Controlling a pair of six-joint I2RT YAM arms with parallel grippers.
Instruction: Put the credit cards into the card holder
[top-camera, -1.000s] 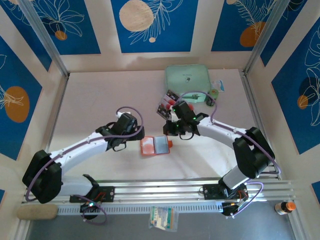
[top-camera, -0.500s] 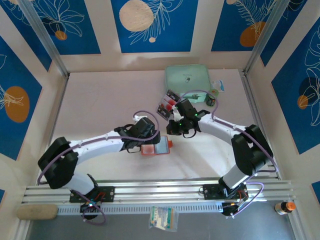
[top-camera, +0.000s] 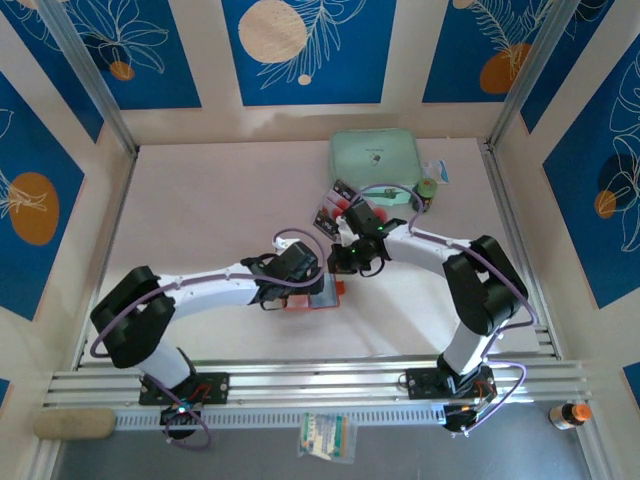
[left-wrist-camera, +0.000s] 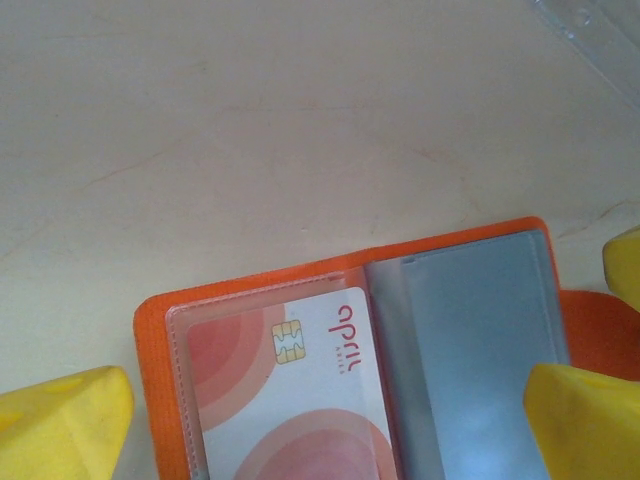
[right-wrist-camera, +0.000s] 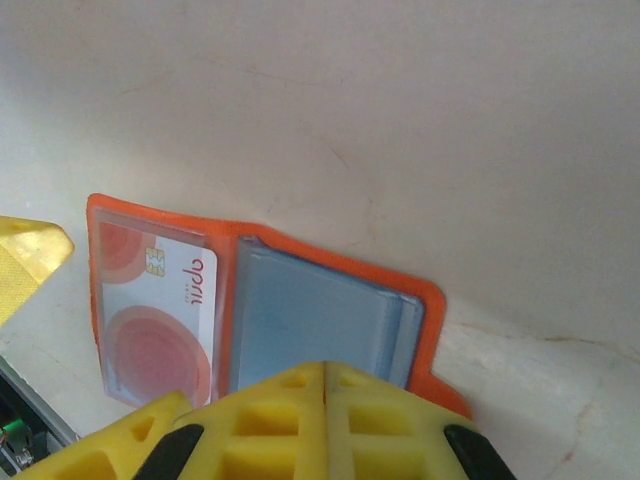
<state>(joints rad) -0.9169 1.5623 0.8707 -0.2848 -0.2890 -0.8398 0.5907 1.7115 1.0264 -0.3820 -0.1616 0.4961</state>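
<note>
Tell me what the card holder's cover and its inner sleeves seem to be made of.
The card holder cover: matte orange, probably faux leather or soft plastic; even colour, no weave visible. Its inner sleeves: clear to greyish flexible plastic film, glossy; the credit card shows through one.

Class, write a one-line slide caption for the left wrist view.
Open orange card holder on the pale table, one card in a sleeve, the left gripper open over it.

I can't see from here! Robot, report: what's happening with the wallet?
Left gripper open, over wallet. Right gripper shut, nearby. Wallet open flat, one card in sleeve.
</note>
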